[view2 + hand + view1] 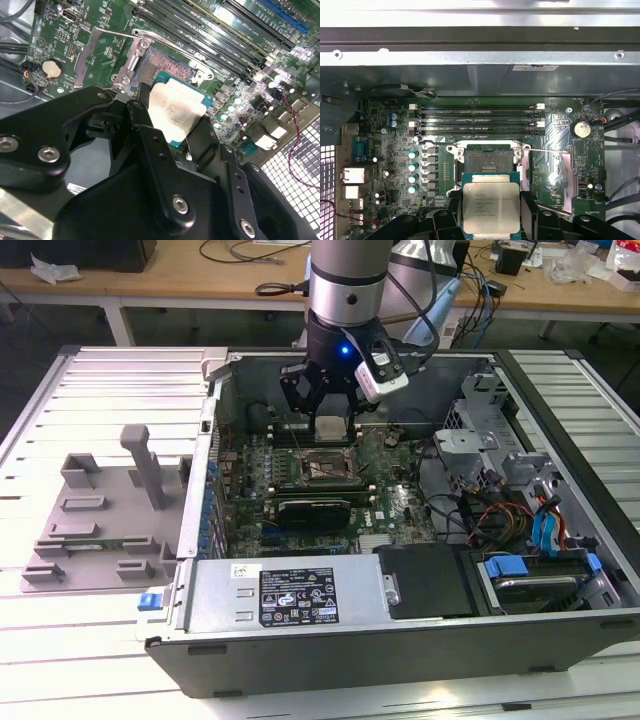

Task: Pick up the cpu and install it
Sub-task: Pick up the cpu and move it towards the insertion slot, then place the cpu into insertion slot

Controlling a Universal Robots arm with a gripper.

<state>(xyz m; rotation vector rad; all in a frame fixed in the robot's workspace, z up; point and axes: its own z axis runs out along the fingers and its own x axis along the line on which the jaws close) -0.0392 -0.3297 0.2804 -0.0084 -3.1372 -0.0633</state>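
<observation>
- The black jaws are closed on the cpu (329, 426). They pinch it by two of its edges and are only as far apart as the chip is wide.
- The cpu is in the upper middle of the exterior view. Its silver side faces up, and it hangs in the air inside the open computer case (400, 635).
- In the first wrist view, the socket (487, 162) on the green board (555, 140) is open. The cpu is near it but not in it.
- The silver arm (347, 280) is at the top middle of the exterior view, with a small blue light low on it.
- The case lies on a white bench (70, 670) made of long slats.
- A grey plastic stand (110, 510) with a tall post sits on the bench at the middle left, just beside the case.
- Brown wooden desks (150, 285) with cables on them run along the top of the exterior view.
</observation>
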